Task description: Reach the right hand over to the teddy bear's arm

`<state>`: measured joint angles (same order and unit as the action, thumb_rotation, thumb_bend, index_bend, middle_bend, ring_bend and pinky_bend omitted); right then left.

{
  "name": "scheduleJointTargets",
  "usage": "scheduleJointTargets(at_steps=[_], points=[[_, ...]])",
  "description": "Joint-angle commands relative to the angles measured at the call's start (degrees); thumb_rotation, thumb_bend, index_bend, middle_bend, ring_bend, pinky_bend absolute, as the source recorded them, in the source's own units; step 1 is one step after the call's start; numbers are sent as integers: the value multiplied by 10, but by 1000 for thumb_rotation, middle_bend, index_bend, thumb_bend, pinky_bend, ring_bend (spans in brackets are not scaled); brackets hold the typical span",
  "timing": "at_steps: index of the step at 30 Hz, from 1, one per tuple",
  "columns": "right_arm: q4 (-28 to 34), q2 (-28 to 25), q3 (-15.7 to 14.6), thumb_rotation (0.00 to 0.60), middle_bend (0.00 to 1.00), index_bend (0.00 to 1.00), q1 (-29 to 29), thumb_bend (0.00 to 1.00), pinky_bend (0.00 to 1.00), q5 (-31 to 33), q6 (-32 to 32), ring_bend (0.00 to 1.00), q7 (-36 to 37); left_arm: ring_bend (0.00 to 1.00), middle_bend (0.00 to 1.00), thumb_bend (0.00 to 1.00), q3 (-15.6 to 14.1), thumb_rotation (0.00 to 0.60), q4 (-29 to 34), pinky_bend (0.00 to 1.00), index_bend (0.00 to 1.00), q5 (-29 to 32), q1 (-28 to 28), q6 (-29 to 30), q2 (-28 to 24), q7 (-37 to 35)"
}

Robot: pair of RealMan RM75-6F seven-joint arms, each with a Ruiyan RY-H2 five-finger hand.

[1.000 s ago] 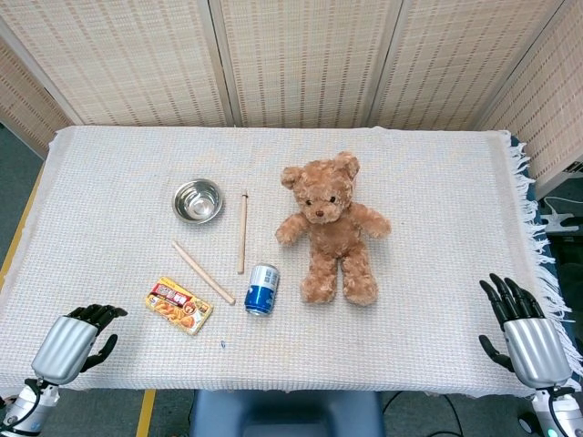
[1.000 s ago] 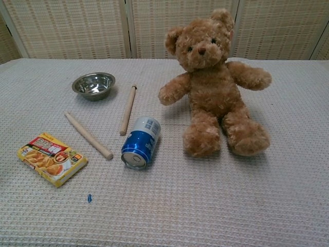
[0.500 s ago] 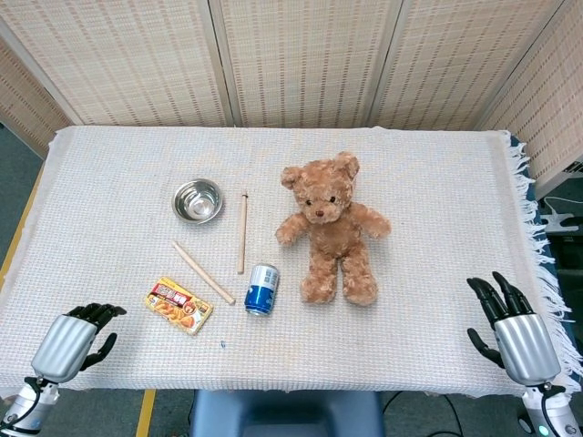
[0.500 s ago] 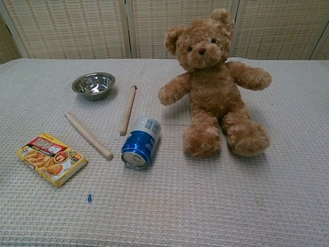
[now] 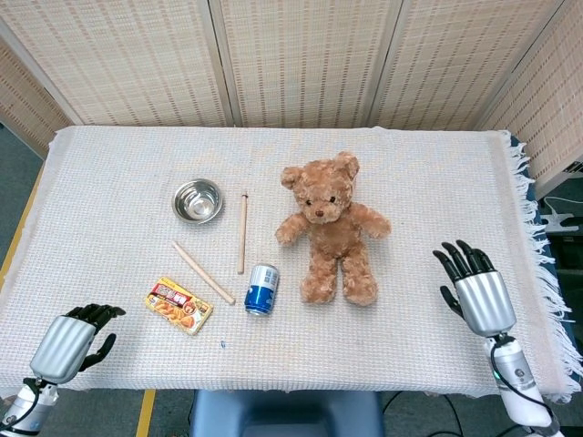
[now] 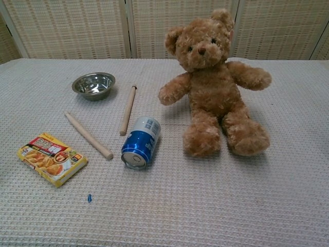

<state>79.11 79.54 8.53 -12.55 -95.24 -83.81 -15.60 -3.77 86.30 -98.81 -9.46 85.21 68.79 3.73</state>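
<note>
A brown teddy bear (image 5: pixel 330 229) (image 6: pixel 213 85) sits upright in the middle of the cloth-covered table, both arms spread out. Its arm on the right side (image 5: pixel 373 221) (image 6: pixel 251 76) points toward my right hand (image 5: pixel 475 289). That hand hovers over the table's right part, fingers spread and empty, well to the right of the bear and apart from it. My left hand (image 5: pixel 71 339) rests at the front left corner, its fingers curled in and holding nothing. Neither hand shows in the chest view.
Left of the bear lie a blue can (image 5: pixel 262 289) on its side, two wooden sticks (image 5: pixel 242 231) (image 5: pixel 203 272), a steel bowl (image 5: pixel 199 200) and a yellow food box (image 5: pixel 179 305). The cloth's fringed edge (image 5: pixel 537 246) runs down the right side.
My right hand has moved from the front right corner left and forward over the table, toward the bear. The left hand and all objects stay put.
</note>
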Motion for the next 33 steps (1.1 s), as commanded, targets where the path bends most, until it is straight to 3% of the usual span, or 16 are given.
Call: scheduleJointTargets(at_steps=[1,5,13,17,25,33], points=[[-18,21,11,600,152,246,-21,185,275,7,12,143,-1,357,390,437,0,600,1,511,334,-3,1,3,-1,-1],[-51,48,16,600,152,302,-39,185,275,8,13,143,-6,357,390,437,-1,600,1,511,334,-7,1,7,-2,-3],[-134,104,21,600,152,158,-78,185,274,21,38,143,-16,357,390,437,-1,600,0,512,334,-5,1,5,-3,-6],[-178,133,25,600,152,137,-96,185,275,28,43,143,-6,357,390,437,-1,600,0,511,334,-5,1,5,-3,-8],[-265,190,27,600,174,189,-130,186,275,34,44,143,39,357,390,437,-2,600,0,511,334,-6,0,3,-3,-9],[-398,264,27,600,201,240,-170,186,275,38,45,150,79,357,390,437,-4,600,0,512,334,-9,0,4,-3,-10]])
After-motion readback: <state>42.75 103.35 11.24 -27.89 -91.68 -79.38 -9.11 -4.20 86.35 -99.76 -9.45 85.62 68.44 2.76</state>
